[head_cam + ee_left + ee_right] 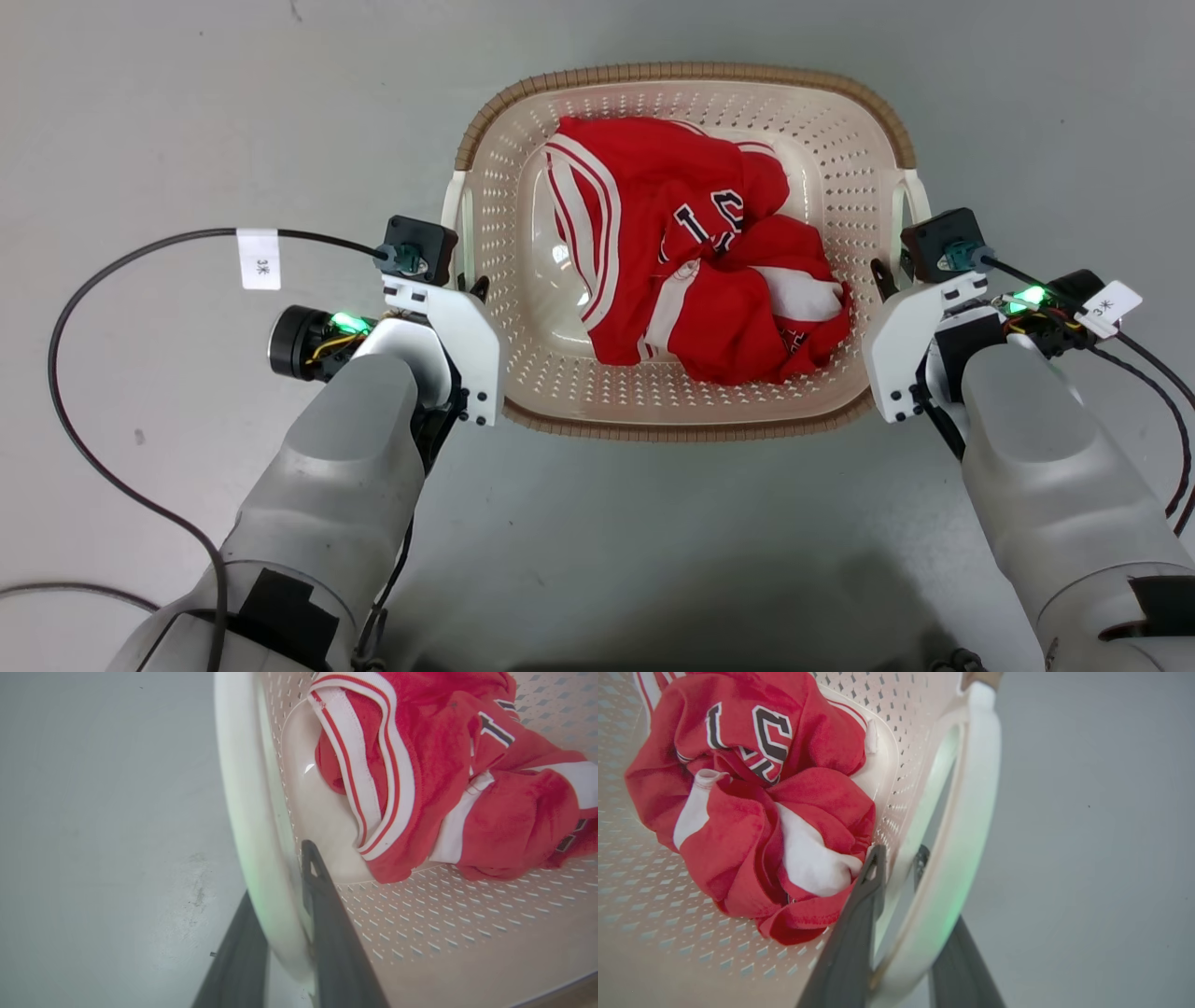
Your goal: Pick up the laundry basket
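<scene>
Cream laundry basket point(672, 73) | left claw point(280, 872), right claw point(900, 851) each clenched on handles point(971, 788) (wrist views reveal)

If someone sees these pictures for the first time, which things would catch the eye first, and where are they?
The crumpled red and white garment stands out most, lying inside the cream laundry basket on the grey floor. Next come the two arms: the left hand sits at the basket's left handle and the right hand at its right handle, dark fingers straddling the edge.
</scene>
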Controlling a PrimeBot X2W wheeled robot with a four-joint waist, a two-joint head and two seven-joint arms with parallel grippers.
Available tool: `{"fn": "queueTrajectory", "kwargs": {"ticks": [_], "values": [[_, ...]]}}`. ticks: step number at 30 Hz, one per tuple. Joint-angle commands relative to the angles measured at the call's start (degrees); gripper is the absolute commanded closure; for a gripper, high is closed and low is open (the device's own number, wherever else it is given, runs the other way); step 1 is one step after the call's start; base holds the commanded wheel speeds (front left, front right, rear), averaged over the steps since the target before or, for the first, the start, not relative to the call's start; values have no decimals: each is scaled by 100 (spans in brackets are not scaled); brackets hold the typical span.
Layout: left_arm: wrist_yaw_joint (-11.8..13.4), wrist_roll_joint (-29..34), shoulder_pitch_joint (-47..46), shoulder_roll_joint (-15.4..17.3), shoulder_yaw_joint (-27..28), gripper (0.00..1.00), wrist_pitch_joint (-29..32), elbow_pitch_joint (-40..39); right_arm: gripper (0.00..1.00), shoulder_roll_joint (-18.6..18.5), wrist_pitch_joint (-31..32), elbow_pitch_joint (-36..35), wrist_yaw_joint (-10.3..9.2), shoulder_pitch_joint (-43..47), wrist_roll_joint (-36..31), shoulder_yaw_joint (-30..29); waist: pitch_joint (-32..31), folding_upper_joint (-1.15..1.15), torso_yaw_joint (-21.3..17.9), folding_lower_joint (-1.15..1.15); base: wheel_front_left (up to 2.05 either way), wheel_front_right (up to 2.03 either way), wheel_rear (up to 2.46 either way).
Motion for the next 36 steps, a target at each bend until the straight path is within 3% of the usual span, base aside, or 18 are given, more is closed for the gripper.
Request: {"fn": "queueTrajectory", "kwargs": {"ticks": [1,11,36], "values": [[-5,-24,27,46,-67,100,14,0,100,-57,41,50,-4,36,43,81,-120,0,1,-1,0,0,0],[-5,-408,452,107,-360,100,420,29,100,-53,293,224,-4,363,656,826,-1037,0,-102,-1,0,0,0],[-10,-1682,1446,410,-1312,100,1966,-476,100,-17,2006,-214,11,1366,3537,3831,-3474,0,-269,-1,0,0,0]]}}
